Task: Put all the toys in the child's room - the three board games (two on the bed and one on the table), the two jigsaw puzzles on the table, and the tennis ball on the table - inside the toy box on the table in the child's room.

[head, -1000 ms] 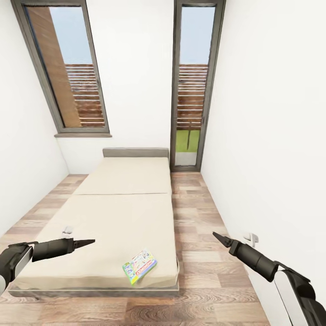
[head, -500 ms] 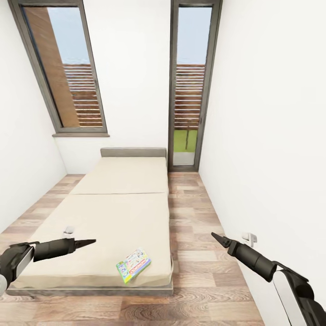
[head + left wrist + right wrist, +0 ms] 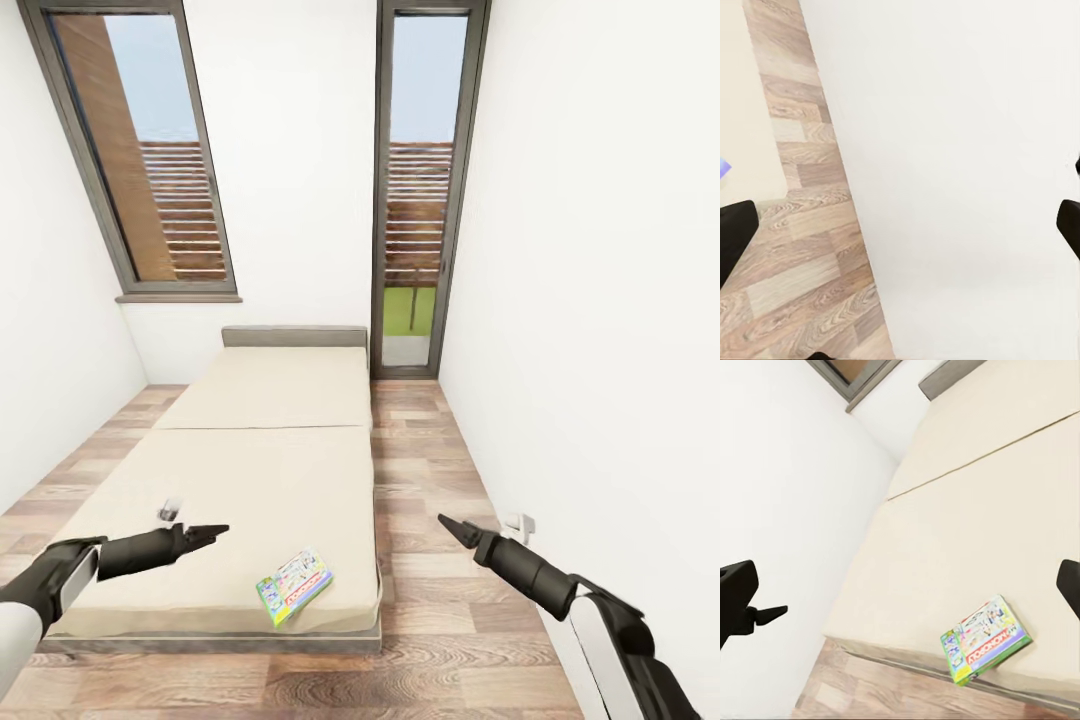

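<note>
Both arms have moved inward, toward each other, since 0.5 s ago, with the room's framing unchanged. Left gripper (image 3: 205, 532) hovers over the near left part of the bed (image 3: 270, 440), its fingers spread wide in the left wrist view and holding nothing. Right gripper (image 3: 452, 526) hangs over the wood floor (image 3: 430, 470) right of the bed, likewise wide apart and empty. 1 green-edged Monopoly board game (image 3: 294, 586) (image 3: 985, 639) lies flat at the mattress's near right corner.
</note>
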`<state>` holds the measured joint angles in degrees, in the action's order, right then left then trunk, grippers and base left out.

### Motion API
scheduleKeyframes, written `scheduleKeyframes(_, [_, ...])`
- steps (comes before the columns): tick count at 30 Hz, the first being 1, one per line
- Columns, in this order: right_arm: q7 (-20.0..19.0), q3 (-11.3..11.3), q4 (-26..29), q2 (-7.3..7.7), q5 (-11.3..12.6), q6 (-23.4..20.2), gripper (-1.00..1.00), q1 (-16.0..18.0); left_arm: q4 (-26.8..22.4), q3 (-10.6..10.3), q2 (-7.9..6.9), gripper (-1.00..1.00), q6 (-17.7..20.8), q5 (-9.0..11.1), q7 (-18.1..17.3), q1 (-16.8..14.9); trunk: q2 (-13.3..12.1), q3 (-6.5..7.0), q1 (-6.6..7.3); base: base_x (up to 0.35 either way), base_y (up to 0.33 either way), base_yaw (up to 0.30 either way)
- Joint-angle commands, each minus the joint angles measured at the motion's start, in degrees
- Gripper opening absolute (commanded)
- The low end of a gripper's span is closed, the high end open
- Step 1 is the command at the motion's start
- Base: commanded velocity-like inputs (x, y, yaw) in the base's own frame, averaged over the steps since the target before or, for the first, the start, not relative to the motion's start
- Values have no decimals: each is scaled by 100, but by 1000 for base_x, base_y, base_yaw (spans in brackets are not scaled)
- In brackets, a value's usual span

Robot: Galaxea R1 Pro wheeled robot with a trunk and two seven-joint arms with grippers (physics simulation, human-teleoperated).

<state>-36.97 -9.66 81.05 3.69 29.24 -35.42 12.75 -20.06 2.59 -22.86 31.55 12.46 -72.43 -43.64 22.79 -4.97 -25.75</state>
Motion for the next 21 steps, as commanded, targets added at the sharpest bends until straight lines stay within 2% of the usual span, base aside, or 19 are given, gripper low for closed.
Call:
scheduleKeyframes(1, [9, 110, 9, -13, 30, -36, 100, 7, 54, 150, 5, 100, 127, 11, 50, -5, 13, -13, -4, 0, 0, 0])
scheduleKeyframes(4, [33, 361, 20, -28, 29, -29, 100, 8, 202, 443, 27, 100, 207, 11, 142, -5, 133, -67, -69, 0, 0, 0])
scheduleKeyframes(7, [46, 476, 25, -34, 58, -33, 100, 8, 398, 568, 19, 100, 228, 11, 185, -5, 254, -121, -135, 0, 0, 0])
scheduleKeyframes(12, [68, 512, 27, -63, 98, -53, 100, 48, 588, 616, 41, 100, 194, 7, 281, -5, 454, -210, -245, 0, 0, 0])
scheduleKeyframes(21, [156, 406, 116, -138, 184, -93, 100, 95, 641, 644, 121, 100, 178, 11, 892, -5, 815, -372, -443, 0, 0, 0])
